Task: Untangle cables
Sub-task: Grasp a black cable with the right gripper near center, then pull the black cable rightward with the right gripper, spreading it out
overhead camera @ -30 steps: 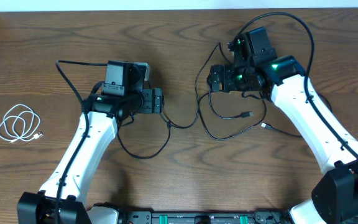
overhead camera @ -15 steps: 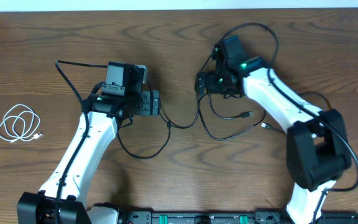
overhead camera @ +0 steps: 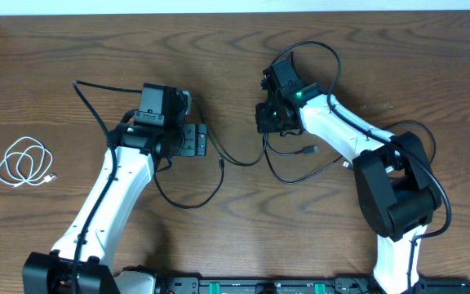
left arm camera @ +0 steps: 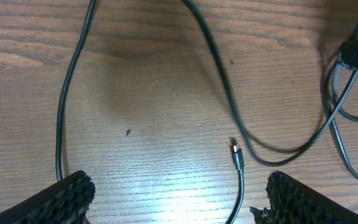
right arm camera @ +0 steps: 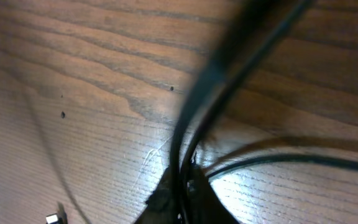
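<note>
1. The right gripper (right arm camera: 182, 200) is clenched. Its fingertips pinch a black cable (right arm camera: 229, 68), which rises from between them, blurred close to the lens.
2. The right arm comes from the near right edge, folds at the elbow, and reaches far and left to the middle of the wooden table (overhead camera: 235, 49).
3. The left gripper (left arm camera: 179, 193) is released, its fingers (left arm camera: 67, 196) spread wide with nothing between them. It hangs over bare wood, where a small plug end (left arm camera: 236, 155) lies.
4. The left arm stretches from the near left. Its wrist points right toward the right gripper, and the two are apart.
5. The black cables (overhead camera: 300, 152) lie in loose crossing loops just near of the right gripper, with one strand trailing left under the left gripper.
6. The white cable (overhead camera: 24, 161) lies coiled at the left edge, well apart from both arms.
</note>
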